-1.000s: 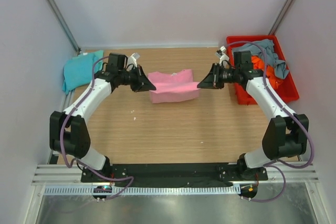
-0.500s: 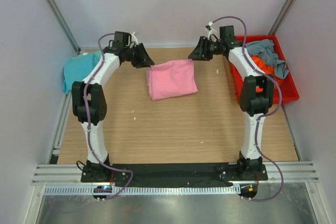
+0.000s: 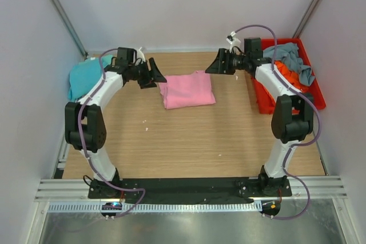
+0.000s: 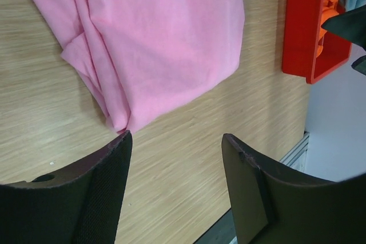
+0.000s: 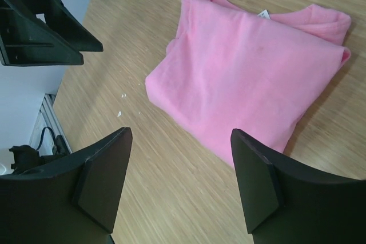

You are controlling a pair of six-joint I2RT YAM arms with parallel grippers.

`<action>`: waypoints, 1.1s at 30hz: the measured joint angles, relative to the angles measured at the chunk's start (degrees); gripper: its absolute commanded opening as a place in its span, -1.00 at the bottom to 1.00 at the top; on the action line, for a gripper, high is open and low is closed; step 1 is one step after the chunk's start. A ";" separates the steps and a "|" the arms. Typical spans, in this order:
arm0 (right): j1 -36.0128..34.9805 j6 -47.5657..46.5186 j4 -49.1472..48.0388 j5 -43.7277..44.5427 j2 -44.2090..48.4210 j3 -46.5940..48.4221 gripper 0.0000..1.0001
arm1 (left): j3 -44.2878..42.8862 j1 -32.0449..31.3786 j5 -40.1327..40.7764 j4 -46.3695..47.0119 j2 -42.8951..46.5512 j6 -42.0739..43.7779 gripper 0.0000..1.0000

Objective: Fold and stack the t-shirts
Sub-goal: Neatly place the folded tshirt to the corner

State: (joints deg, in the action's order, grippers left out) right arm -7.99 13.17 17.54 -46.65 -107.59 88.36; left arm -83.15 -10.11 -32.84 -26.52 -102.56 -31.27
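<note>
The pink t-shirt (image 3: pixel 187 90) lies folded in a rough square on the wooden table, at the back middle. It fills the top of the left wrist view (image 4: pixel 160 32) and of the right wrist view (image 5: pixel 251 72). My left gripper (image 3: pixel 153 76) hovers just off its left edge, open, with only bare wood between the fingers (image 4: pixel 176 138). My right gripper (image 3: pixel 211 66) hangs off the shirt's far right corner, open and empty (image 5: pixel 180 132). A teal t-shirt (image 3: pixel 86 76) lies at the far left. A grey-blue t-shirt (image 3: pixel 293 56) and an orange one (image 3: pixel 286 76) sit in the bin.
A red plastic bin (image 3: pixel 313 96) stands at the back right, right beside my right arm. White walls close in the back and both sides. A metal rail (image 3: pixel 189 190) runs along the near edge, past bare wood in front of the pink shirt.
Both grippers went from shut to open and let go of the pink shirt. It was folded over toward the back and now lies flat; both grippers have drawn slightly away from it.
</note>
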 measured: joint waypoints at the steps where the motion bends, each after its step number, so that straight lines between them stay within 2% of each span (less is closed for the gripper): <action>1: -0.22 -0.48 -0.24 -0.07 -0.17 0.02 0.50 | 0.04 0.07 -0.07 -0.07 -0.44 0.28 0.30; 4: -0.74 -1.09 -0.13 -1.07 -3.65 1.16 0.47 | 0.02 0.59 -0.96 -0.09 -2.97 0.31 0.30; 9: -1.84 -1.22 1.07 -2.12 -14.51 5.97 0.45 | -0.09 2.56 -1.77 -0.24 -10.58 -0.13 0.28; 14: -2.60 -0.55 1.77 -2.12 -20.39 7.34 0.46 | -2.19 4.26 -2.93 -0.70 -17.79 -1.38 0.26; 28: -4.57 2.82 -0.11 -2.08 -23.82 11.30 0.45 | -15.41 4.44 -15.04 3.65 -31.93 -9.46 0.23; 31: -4.92 3.28 -0.46 -1.99 -24.22 11.28 0.45 | -18.78 3.76 -16.26 4.13 -34.51 -10.58 0.17; 33: -5.14 3.50 -0.59 -1.95 -24.37 11.28 0.44 | -20.61 3.08 -16.72 4.44 -35.82 -10.93 -0.09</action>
State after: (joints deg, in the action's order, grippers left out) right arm -13.13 16.67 16.95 -48.60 -131.96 99.63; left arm -103.77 -7.03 -49.56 -22.09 -138.39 -42.19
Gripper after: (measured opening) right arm 0.725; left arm 0.573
